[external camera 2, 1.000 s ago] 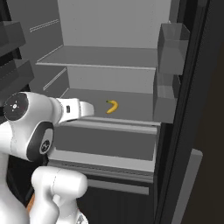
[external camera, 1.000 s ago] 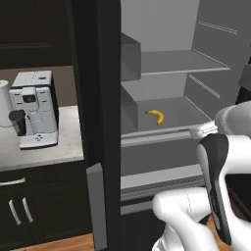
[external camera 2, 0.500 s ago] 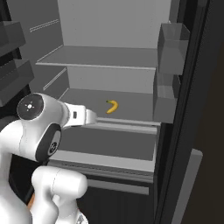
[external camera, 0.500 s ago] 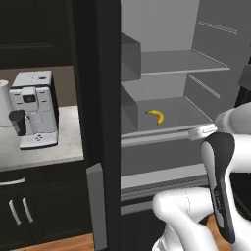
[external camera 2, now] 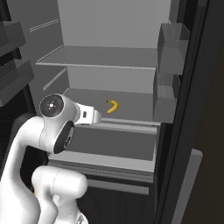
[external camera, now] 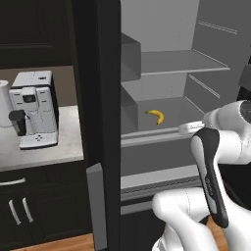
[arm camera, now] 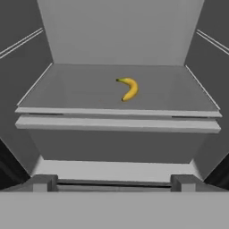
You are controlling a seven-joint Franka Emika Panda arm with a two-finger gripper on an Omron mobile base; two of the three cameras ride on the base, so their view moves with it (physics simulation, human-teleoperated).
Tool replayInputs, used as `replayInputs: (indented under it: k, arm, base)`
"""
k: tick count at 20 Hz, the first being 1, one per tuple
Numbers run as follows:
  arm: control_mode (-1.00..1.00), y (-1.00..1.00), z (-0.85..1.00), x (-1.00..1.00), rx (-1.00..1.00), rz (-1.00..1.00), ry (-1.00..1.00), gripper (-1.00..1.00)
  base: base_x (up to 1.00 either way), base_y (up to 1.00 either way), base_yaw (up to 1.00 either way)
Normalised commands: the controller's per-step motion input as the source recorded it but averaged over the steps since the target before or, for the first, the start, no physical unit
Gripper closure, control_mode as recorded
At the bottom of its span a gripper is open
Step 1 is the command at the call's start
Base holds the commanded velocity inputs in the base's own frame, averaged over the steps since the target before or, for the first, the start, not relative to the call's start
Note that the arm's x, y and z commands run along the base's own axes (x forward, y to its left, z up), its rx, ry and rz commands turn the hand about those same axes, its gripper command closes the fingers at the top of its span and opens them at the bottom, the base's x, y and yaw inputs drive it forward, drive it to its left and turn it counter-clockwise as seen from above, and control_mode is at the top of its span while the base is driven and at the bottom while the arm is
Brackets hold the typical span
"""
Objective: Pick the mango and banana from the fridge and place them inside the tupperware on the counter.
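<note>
The fridge (external camera: 176, 63) stands open, showing grey shelves. A curved yellow banana (external camera: 156, 116) (external camera 2: 112, 106) (arm camera: 129, 88) lies alone on the middle shelf, toward its centre. My gripper (arm camera: 114, 183) (external camera 2: 95, 117) (external camera: 185, 129) hovers just outside that shelf's front edge, facing the banana from a short distance. Its two fingertips (arm camera: 44, 182) stand wide apart, open, with nothing between them. The mango and the tupperware are out of view. The light stone counter (external camera: 49, 152) lies left of the fridge.
A white coffee machine (external camera: 34, 108) sits on the counter beside a white cylinder (external camera: 4, 103). The dark fridge door (external camera: 105, 122) stands edge-on between counter and shelves. Door bins (external camera 2: 170, 43) line the right side. A drawer front (arm camera: 116, 145) sits below the banana's shelf.
The arm's upper joint has swung sideways toward the fridge opening and the hand has dropped slightly to shelf-edge height. The banana has not moved; the jaws stay open.
</note>
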Motion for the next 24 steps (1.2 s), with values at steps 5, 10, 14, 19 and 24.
replayInputs:
  k: [5, 10, 14, 19, 24]
  arm:
    - [-1.00, 0.03, -0.17, 0.76, 0.00, -0.01, 0.00, -1.00]
    - [-1.00, 0.00, -0.09, 0.72, 0.00, -0.04, 0.04, -1.00]
    - [-1.00, 0.00, -0.05, 0.66, 0.00, -0.03, 0.08, -1.00]
    - [-1.00, -0.01, -0.09, 0.58, 0.00, -0.01, 0.08, -1.00]
    - [-1.00, -0.04, -0.24, 0.50, 0.00, 0.00, 0.07, -1.00]
  base:
    - [0.00, 0.00, 0.00]
    - [0.00, 0.00, 0.00]
    - [0.00, 0.00, 0.00]
    - [0.00, 0.00, 0.00]
    - [0.00, 0.00, 0.00]
